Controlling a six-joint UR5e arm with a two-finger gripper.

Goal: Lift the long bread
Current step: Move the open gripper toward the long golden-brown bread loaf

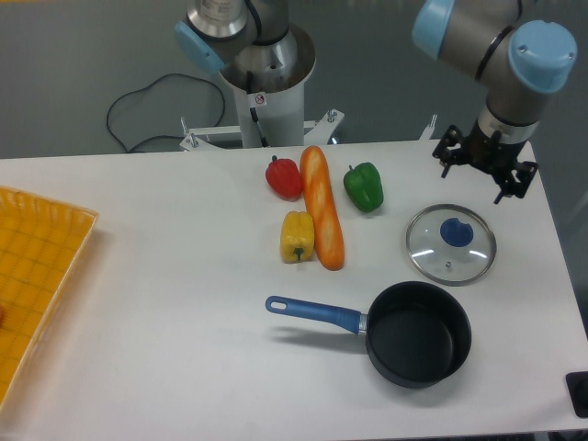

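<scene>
Lying lengthwise front-to-back, the long bread tilts slightly right (gripper well apart, jaw state unclear)

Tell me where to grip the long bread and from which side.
Grip the long bread near its middle, from above, jaws across its narrow width. It lies flat; the yellow pepper touches its lower left side, so aim slightly above that. The gripper is far right.

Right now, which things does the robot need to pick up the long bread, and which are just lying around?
For the job:
- long bread
- gripper, hanging near the table's right edge, away from the bread

Just lying about:
- red pepper
- yellow pepper
- green pepper
- glass lid
- black pot with a blue handle
- yellow tray
</scene>
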